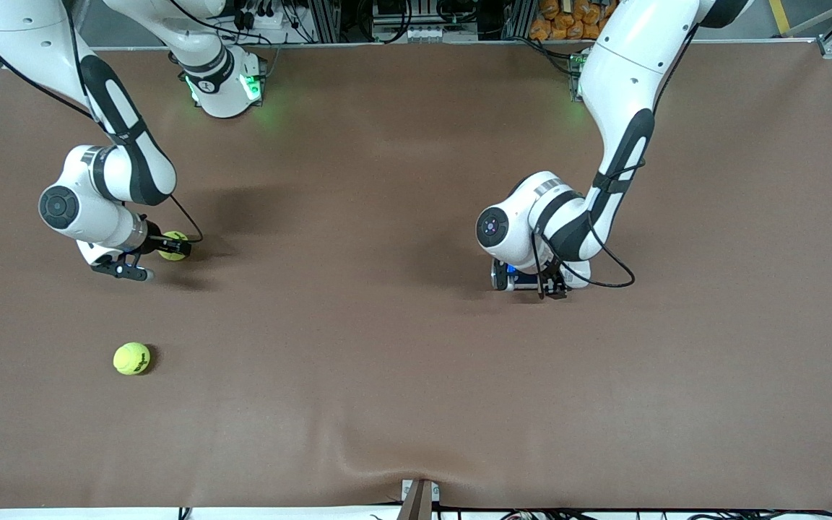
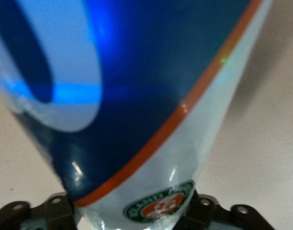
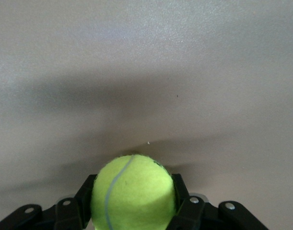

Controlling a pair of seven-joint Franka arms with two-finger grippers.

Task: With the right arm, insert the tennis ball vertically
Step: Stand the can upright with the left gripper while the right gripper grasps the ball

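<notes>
Right gripper (image 1: 163, 249), frame left, fingers clamped on ball (image 3: 133, 191). Left gripper (image 1: 542, 278), centre right, fingers around can (image 2: 136, 96). Insertion still ahead. Spare ball (image 1: 131, 358) lower left.

Beneath the left gripper (image 1: 552, 287) the blue can (image 2: 136, 96) is almost wholly hidden by the wrist in the front view and blurred, cut off at the edges, in the left wrist view, while the held tennis ball (image 3: 133, 192) is cropped below in the right wrist view.
</notes>
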